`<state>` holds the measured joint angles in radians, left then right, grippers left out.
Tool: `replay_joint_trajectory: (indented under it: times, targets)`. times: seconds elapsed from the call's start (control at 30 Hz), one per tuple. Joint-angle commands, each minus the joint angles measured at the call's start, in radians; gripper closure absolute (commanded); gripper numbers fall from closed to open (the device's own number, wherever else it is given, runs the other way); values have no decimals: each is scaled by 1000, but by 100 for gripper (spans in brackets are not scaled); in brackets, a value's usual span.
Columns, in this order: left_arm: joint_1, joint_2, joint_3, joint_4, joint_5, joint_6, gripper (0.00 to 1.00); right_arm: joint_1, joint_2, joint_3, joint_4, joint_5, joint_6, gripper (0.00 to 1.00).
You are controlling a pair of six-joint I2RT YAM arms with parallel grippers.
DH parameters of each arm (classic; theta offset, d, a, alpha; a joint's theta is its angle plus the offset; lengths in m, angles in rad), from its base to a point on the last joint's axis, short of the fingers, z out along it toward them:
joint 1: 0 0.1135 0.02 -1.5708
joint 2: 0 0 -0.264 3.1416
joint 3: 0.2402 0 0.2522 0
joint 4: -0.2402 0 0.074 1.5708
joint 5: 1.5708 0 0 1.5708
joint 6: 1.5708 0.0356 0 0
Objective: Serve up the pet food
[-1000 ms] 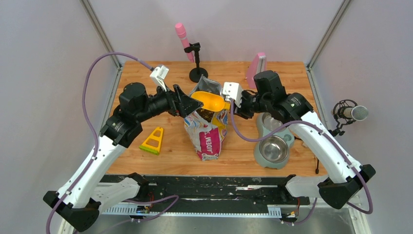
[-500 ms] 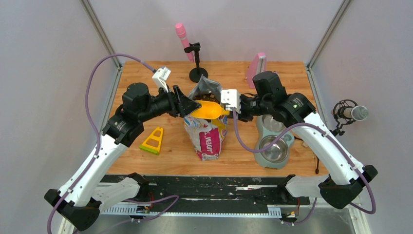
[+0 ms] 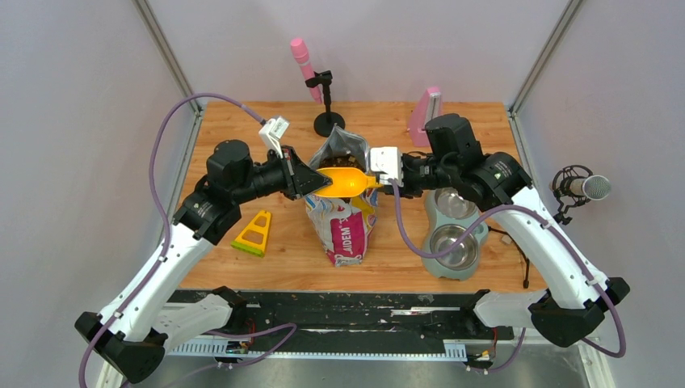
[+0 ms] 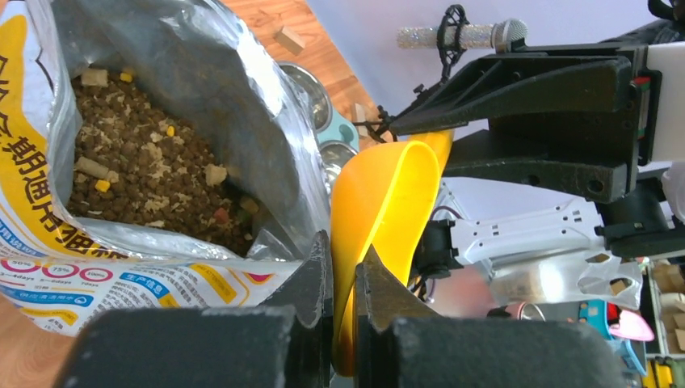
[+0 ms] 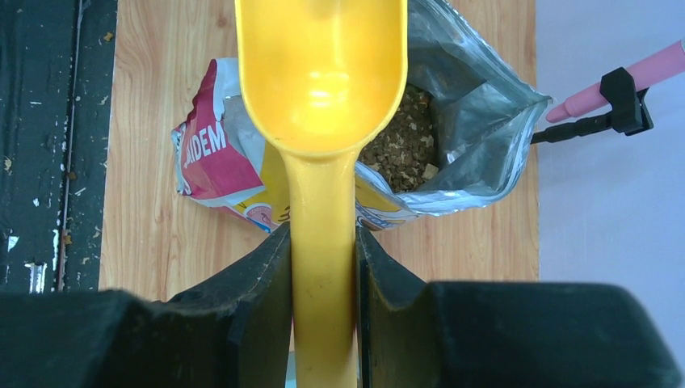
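The pet food (image 4: 145, 170) is brown kibble lying inside the open printed bag (image 3: 343, 218), which stands mid-table; it also shows in the right wrist view (image 5: 400, 145). A yellow scoop (image 3: 346, 181) hangs level over the bag's mouth, and its bowl (image 5: 323, 73) looks empty. My right gripper (image 5: 321, 250) is shut on the scoop's handle. From the other side, my left gripper (image 4: 343, 259) is shut on the thin front rim of the scoop's bowl (image 4: 384, 194). In the top view the left gripper (image 3: 319, 183) and the right gripper (image 3: 378, 179) face each other across the bag.
A grey double feeder with two steel bowls (image 3: 452, 246) sits right of the bag. A yellow triangular piece (image 3: 254, 233) lies left of it. A pink microphone on a stand (image 3: 311, 73) and a pink object (image 3: 424, 113) stand at the back.
My left gripper went from open to shut on the scoop's rim. The scoop rose a little and changed its tilt over the bag, with the right arm shifting slightly.
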<state>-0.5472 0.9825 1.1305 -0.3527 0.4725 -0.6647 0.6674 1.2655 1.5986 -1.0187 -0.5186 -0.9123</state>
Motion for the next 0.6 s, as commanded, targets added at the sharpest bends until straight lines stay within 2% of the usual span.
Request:
replay_joint_trajectory:
  times: [0.0,0.03,0.07,0.1,0.2,0.3,0.43,0.5,0.57]
  targets:
    - [3,-16,-20,50,3,7,100,8,-42,21,60,-48,-12,100]
    - [3,-24,-24,65,-1,2,100,8,-46,11,93,-34,12,93]
    - [3,-29,-31,71,-12,0,100,8,-53,0,130,-18,44,82]
    - [3,-39,-36,87,-18,-6,100,8,-59,-15,165,-8,77,66]
    - [3,-62,-65,129,-56,-23,100,8,-86,-71,274,-9,206,32]
    - [3,-85,-91,175,-81,-49,100,8,-126,-162,410,-27,374,2]
    - [4,-101,-114,234,-97,-58,100,5,-184,-296,652,-19,649,0]
    - [3,-105,-119,251,-106,-59,100,1,-201,-325,769,99,866,0]
    - [3,-106,-116,255,-110,-50,100,-18,-202,-314,781,208,1092,0]
